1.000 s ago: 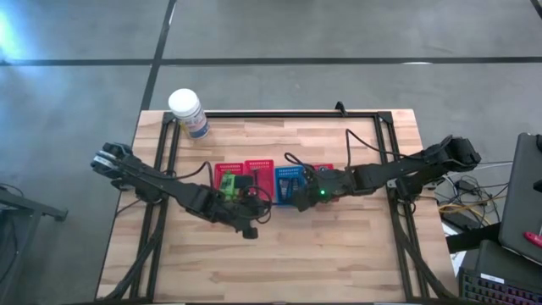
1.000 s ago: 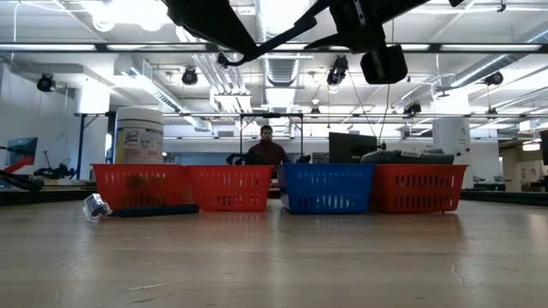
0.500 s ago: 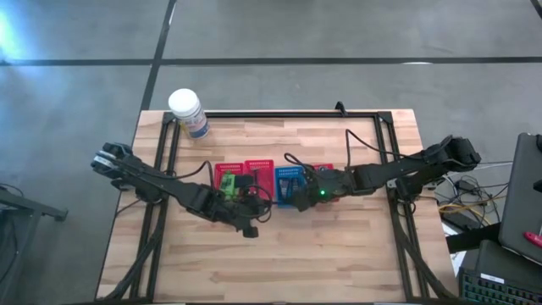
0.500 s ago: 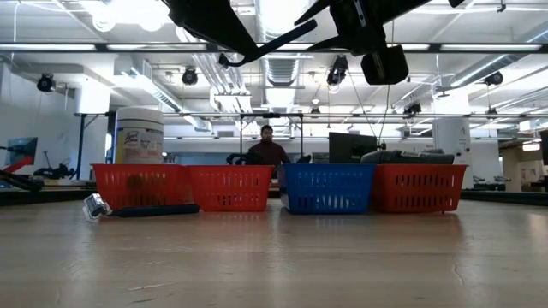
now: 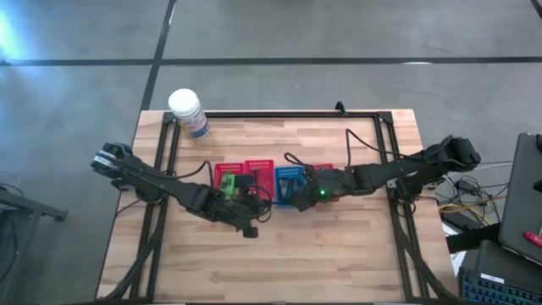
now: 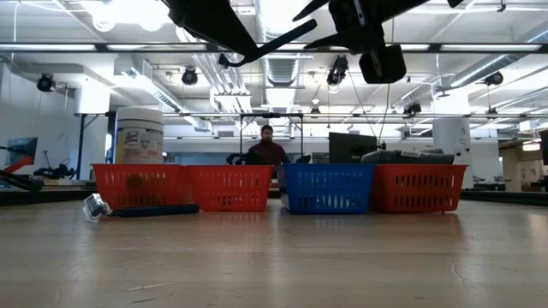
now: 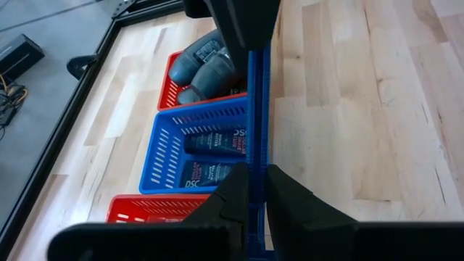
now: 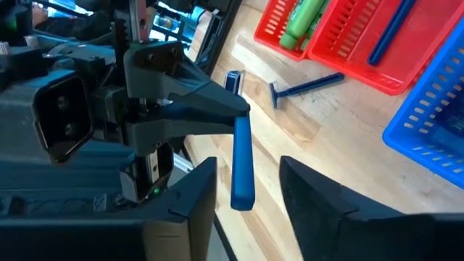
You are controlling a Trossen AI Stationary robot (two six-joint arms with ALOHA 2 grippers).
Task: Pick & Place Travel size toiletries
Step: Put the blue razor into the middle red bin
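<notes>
Wooden tabletop (image 5: pixel 339 246) carries 4 mesh baskets. A blue razor (image 8: pixel 241 163) is clamped nearly level in the left gripper (image 7: pixel 250 190) and offered between the parted fingers (image 8: pixel 319 199) of the right gripper (image 8: pixel 246 192), seemingly for handover; 1 more razor (image 8: pixel 304 88) lies beside the red baskets (image 8: pixel 362 43).

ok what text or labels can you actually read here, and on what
"DSC" on the dark flat tubes in the blue basket, left wrist view; the rest of their print is too small to read.
Label on the white jar: printed, but too blurred to read.
No other text is readable.
</notes>
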